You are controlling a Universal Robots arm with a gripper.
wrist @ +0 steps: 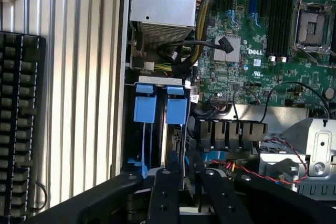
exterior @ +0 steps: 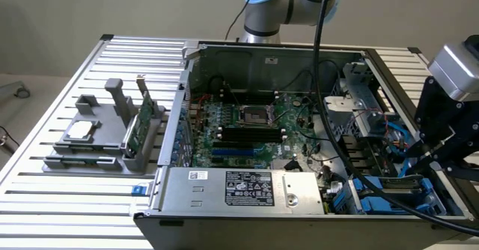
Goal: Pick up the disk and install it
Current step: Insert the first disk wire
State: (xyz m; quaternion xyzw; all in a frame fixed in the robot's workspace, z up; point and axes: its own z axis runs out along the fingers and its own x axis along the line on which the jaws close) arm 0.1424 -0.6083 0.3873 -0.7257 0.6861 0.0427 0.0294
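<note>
The disk point(wrist: 176, 112), in its bright blue carrier, stands on edge in the drive bay at the corner of the open computer case point(exterior: 187, 93). It sits beside a second blue carrier point(wrist: 144, 109). In the exterior view the blue carriers point(exterior: 378, 197) sit low in the case on the exterior view's right, under the arm's black wrist assembly point(exterior: 449, 138). My gripper point(wrist: 188, 176) hangs directly over the bay. Its two black fingers point(wrist: 167, 182) stand a small gap apart, and I cannot make out whether the pads touch the disk.
The motherboard point(exterior: 247, 126), a silver power supply point(exterior: 239, 188) and loose cables point(wrist: 210, 45) crowd the case beside the bay. A grey holder point(exterior: 97, 149) on the slatted table point(exterior: 45, 194) carries a green circuit card point(exterior: 138, 121) and a small silver chip point(exterior: 81, 129).
</note>
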